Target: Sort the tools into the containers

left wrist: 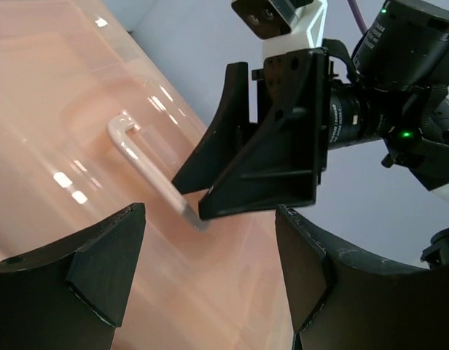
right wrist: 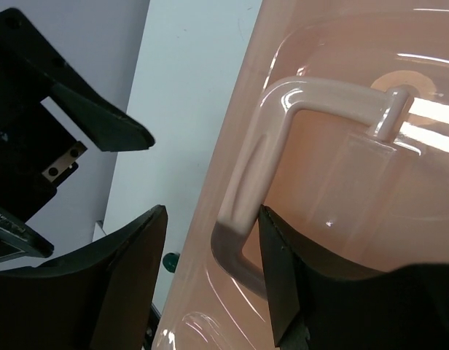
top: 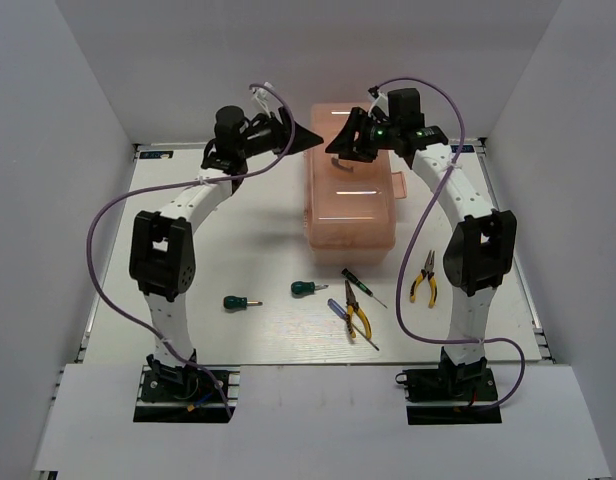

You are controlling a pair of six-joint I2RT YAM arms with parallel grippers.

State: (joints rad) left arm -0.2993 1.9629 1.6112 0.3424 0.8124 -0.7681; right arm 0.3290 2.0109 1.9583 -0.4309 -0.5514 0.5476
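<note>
Okay, toolbox (top: pixel 353 220) sits closed at the far middle of the table (top: pixel 238 240), tools (top: pixel 356 312) loose in front; right gripper (right wrist: pixel 212 215) has fingers spread astride the lid handle (right wrist: pixel 319 98), gripping nothing; left gripper (left wrist: pixel 210 210) hovers released nearby. We'd judge it light, stiff, glossy-slick: take the handle crossbar.

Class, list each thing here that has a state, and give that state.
Toolbox: shut.
Left gripper: open, empty.
Right gripper: open, fingers either side of the handle.
Tools: lying on the table, none sorted.
</note>
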